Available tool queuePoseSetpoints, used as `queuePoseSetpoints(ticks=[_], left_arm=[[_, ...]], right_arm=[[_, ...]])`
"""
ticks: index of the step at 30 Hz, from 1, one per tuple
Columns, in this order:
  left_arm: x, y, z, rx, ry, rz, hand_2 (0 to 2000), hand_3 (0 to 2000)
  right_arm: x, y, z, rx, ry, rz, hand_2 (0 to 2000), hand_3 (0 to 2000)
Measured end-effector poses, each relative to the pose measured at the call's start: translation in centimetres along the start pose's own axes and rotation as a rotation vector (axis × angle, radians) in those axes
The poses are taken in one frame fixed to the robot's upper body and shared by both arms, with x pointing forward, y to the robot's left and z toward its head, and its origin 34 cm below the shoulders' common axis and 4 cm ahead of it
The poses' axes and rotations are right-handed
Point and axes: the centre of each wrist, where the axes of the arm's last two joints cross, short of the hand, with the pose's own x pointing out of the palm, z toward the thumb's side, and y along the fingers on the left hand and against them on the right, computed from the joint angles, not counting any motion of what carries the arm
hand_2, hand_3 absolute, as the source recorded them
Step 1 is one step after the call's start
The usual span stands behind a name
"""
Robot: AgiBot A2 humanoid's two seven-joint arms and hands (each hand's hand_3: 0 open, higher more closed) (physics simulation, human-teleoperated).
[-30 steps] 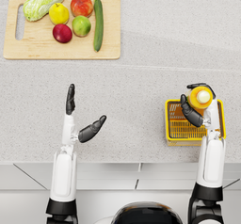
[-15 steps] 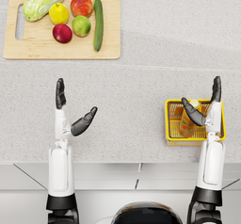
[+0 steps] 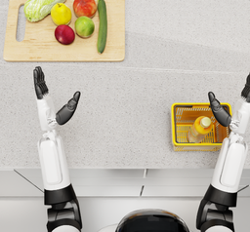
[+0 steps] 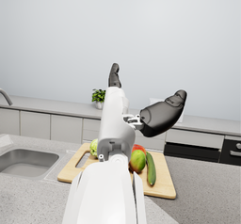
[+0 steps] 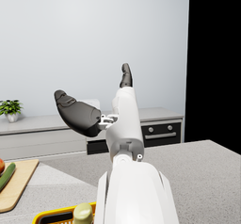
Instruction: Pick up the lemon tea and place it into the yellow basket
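Observation:
The lemon tea, a yellow bottle with a pale cap, lies tilted inside the yellow basket at the counter's right front. In the right wrist view only its cap and a strip of basket rim show. My right hand is raised beside the basket's right side, fingers spread, holding nothing; it is also in its own view. My left hand is lifted over the counter's left, open and empty, and appears again in the left wrist view.
A wooden cutting board at the back left carries a cabbage, lemon, tomato, green apple, red apple and cucumber. A sink lies beyond the board's left end.
A second ago my right hand held the lemon tea above the basket. It has let go, the bottle now lies in the basket, and the hand has moved right. The left hand moved left and slightly forward.

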Motion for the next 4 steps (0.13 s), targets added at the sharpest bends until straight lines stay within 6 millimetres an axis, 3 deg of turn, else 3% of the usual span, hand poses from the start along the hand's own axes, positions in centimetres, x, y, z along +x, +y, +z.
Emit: queuePoseSetpoints(ticks=[4], left_arm=[[-0.03,0.01,-0.02,-0.001,0.0,0.001,0,0]], right_arm=[[-0.04,-0.01,-0.01,0.0,0.0,-0.002,0,0]])
